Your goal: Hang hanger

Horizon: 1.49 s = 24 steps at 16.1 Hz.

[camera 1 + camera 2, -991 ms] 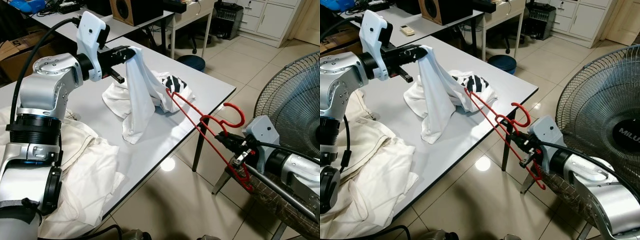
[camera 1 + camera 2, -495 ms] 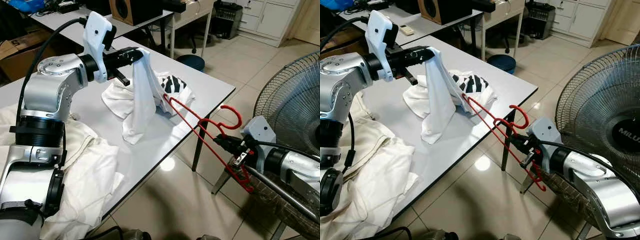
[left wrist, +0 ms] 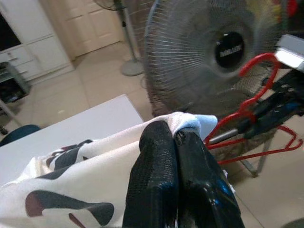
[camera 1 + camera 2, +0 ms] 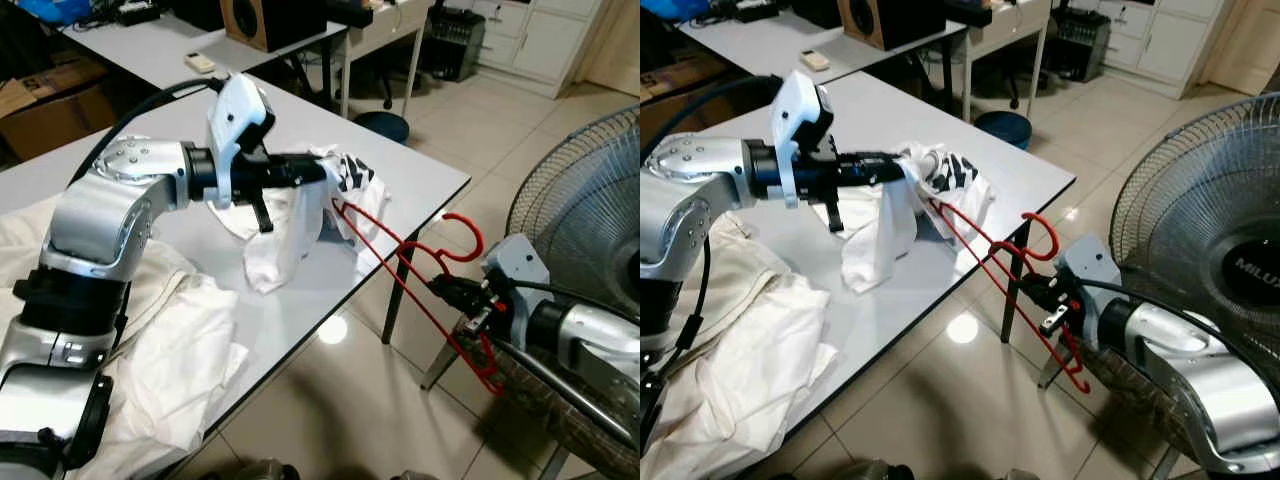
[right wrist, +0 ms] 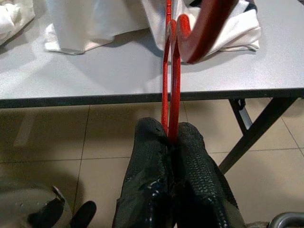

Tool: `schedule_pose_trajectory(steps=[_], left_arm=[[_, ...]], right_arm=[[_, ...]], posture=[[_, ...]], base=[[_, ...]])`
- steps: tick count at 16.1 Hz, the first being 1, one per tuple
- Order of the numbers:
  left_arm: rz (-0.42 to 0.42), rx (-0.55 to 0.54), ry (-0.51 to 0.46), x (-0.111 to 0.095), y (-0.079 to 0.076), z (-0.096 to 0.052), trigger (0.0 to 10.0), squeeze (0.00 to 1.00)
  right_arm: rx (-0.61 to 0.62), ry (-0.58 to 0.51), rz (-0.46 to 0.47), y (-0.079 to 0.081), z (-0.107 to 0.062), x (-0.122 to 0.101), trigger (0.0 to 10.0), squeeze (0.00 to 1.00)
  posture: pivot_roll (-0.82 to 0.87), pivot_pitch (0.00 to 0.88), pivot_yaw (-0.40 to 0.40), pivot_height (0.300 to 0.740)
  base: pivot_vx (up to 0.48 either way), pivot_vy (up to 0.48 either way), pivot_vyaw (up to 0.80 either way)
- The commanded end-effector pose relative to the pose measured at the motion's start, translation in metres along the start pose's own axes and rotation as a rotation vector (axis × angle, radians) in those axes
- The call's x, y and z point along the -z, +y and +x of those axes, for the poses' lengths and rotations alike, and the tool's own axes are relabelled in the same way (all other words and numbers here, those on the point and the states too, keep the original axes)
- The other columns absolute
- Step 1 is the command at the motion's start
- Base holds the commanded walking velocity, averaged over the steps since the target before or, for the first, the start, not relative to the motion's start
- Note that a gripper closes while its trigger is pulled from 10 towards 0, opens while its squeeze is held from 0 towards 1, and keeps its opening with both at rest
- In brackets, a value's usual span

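A red wire hanger (image 4: 400, 262) slants from the table's near right corner down toward the floor. My right gripper (image 4: 452, 292) is shut on its shoulder beside the hook, off the table's edge; in the right wrist view its fingers (image 5: 171, 156) pinch the red bars. One hanger end (image 4: 936, 211) reaches into a white garment with black stripes (image 4: 300, 205) on the grey table (image 4: 420, 175). My left gripper (image 4: 318, 172) is shut on a fold of that garment, held low over the pile; its fingers (image 3: 175, 166) clamp white cloth (image 3: 95, 156).
A large standing fan (image 4: 1210, 230) is close behind my right arm. A cream cloth (image 4: 170, 340) lies over the table's near left part. Desks, a speaker (image 4: 262, 18) and cabinets stand at the back. Tiled floor lies below the table's edge.
My left gripper has swung right and down with the garment, so the cloth now hangs lower over the pile near the hanger's end. The right gripper and hanger have barely moved.
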<state>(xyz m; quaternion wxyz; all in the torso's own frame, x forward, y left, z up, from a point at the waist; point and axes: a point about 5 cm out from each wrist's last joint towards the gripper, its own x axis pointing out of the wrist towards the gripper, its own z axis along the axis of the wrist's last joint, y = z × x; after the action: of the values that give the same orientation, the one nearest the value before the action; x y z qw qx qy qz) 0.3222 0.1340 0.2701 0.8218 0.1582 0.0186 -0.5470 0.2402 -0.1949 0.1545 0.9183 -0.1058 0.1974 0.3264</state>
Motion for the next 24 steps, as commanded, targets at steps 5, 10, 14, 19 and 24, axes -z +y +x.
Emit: schedule_pose_trajectory(steps=[5, 10, 14, 19, 24], left_arm=[[-0.015, -0.037, -0.055, -0.018, 0.005, -0.012, 0.0, 0.00], [0.017, -0.026, -0.085, -0.026, 0.003, -0.021, 0.0, 0.00], [0.019, -0.010, -0.096, -0.016, -0.006, -0.018, 0.0, 0.00], [0.186, -0.050, 0.036, 0.039, -0.030, 0.002, 0.0, 0.00], [0.202, 0.015, 0.006, 0.051, -0.052, 0.003, 0.0, 0.00]], right_arm=[[0.083, 0.047, 0.231, -0.006, 0.009, 0.020, 10.0, 0.00], [0.162, 0.016, 0.485, -0.017, 0.011, 0.033, 10.0, 0.00], [0.156, -0.200, 0.704, -0.025, 0.019, 0.014, 10.0, 0.00], [-0.042, -0.533, 1.154, -0.015, 0.052, -0.038, 10.0, 0.00], [-0.067, -0.721, 1.353, -0.034, 0.053, -0.066, 10.0, 0.00]], posture=[[-0.18, 0.000, 0.046, 0.740], [-0.18, 0.000, 0.051, 0.740], [-0.18, 0.000, 0.054, 0.740], [-0.17, 0.000, 0.046, 0.740], [-0.17, 0.002, 0.035, 0.740]], base=[[0.000, 0.000, 0.00], [0.000, 0.000, 0.00], [0.000, 0.000, 0.00], [0.000, 0.000, 0.00], [0.000, 0.000, 0.00]])
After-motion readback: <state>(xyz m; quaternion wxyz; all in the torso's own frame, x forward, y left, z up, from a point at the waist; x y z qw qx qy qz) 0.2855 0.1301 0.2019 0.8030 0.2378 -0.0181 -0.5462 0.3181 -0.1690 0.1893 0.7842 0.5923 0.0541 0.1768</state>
